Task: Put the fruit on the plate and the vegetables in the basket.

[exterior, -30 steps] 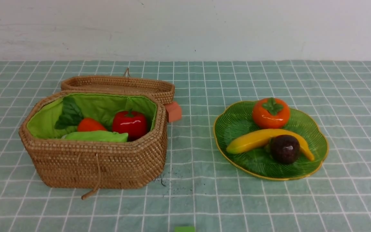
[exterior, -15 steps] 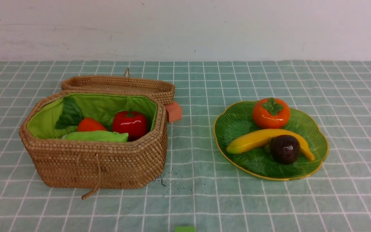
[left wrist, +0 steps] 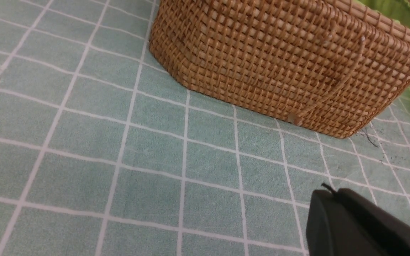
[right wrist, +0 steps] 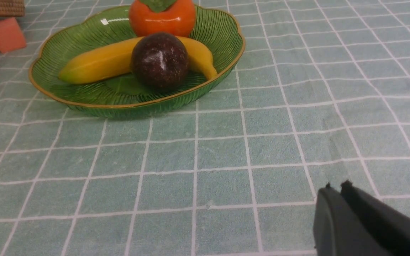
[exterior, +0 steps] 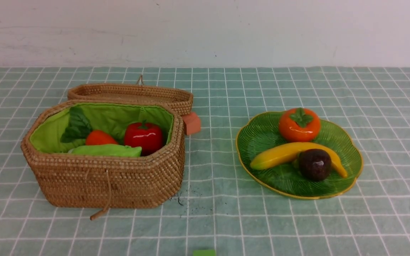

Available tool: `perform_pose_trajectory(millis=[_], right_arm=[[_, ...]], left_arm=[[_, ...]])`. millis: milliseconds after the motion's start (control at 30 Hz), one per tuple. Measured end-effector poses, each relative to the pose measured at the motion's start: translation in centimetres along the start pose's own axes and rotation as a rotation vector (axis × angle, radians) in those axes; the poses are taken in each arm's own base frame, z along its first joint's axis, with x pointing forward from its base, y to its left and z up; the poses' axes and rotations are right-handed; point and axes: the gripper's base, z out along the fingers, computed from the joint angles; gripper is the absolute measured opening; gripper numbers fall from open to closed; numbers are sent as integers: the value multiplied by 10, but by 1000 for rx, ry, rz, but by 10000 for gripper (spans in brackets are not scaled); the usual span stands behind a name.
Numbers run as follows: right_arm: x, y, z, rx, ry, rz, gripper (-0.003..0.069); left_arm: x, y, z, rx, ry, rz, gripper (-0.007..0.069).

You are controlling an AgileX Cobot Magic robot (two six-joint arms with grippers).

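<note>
- No text, label, brand, number or sign can be read in any of the three views.
- The basket [exterior: 105, 177] shows plain wicker weave on its walls and lid, with no tag or lettering.
- The plate [exterior: 262, 142] carries only ribbing and a yellow rim; no maker's mark is visible.
- The checked tablecloth [exterior: 297, 220] has white grid lines and a few dark specks near the basket, none forming characters.
- The wall [exterior: 205, 32] behind is bare apart from faint scuffs.
</note>
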Motion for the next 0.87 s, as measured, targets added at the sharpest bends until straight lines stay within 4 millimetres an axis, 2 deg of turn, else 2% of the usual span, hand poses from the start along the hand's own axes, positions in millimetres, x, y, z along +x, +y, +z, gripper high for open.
perform_pose_trajectory(millis=[867], right_arm=[[0, 0, 0, 0, 0, 0, 64]], left_arm=[[0, 0, 0, 0, 0, 0, -13]])
